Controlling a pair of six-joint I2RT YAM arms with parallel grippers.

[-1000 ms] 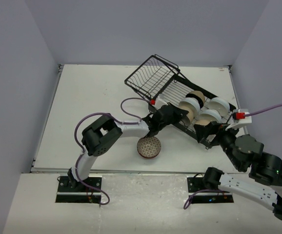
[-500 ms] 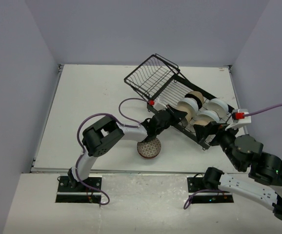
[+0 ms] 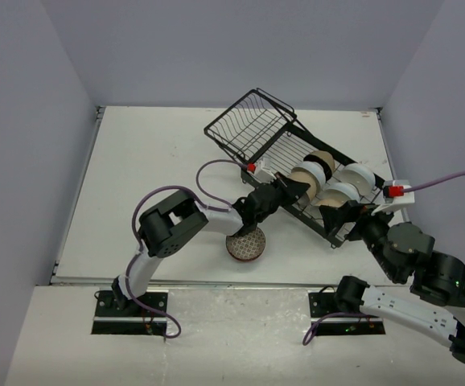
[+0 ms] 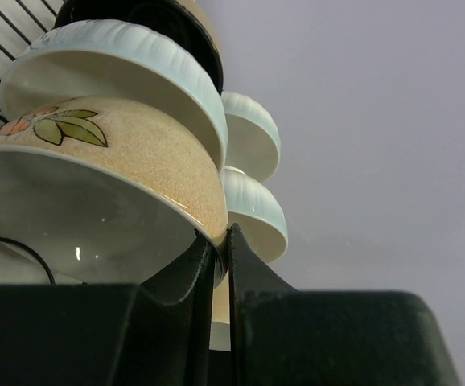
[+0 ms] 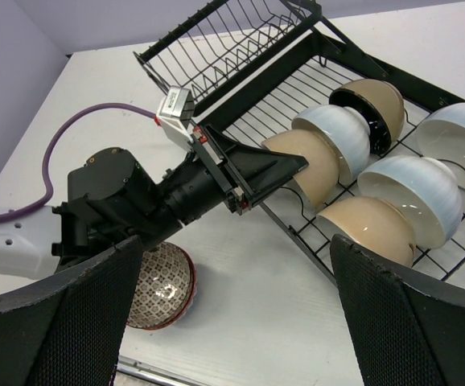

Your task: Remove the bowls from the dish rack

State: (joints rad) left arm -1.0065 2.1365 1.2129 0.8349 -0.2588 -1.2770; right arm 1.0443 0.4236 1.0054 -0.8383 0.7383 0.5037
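On the dish rack (image 3: 253, 133), front row: left gripper (image 4: 221, 238) is clamped on the rim of the leaf-motif tan bowl (image 4: 128, 161), with the rim pinched between the two closed fingertips. That bowl stands on edge in its slot, opening toward the left arm, just in front of the ribbed white bowl (image 4: 120, 64). The black-inside tan bowl (image 5: 373, 104) is next behind that. The second row holds a plain tan bowl (image 5: 369, 229) nearest, then two more white bowls (image 5: 417, 193), all on edge. Right gripper (image 3: 347, 219) hangs at the rack's near right end, jaws spread wide, holding nothing. Its fingers (image 5: 72, 322) sit at the two sides of the right wrist view, apart from every bowl. Brown patterned bowl (image 3: 246, 243) sits upright on the table (image 3: 152, 177), close under the left forearm, off the rack
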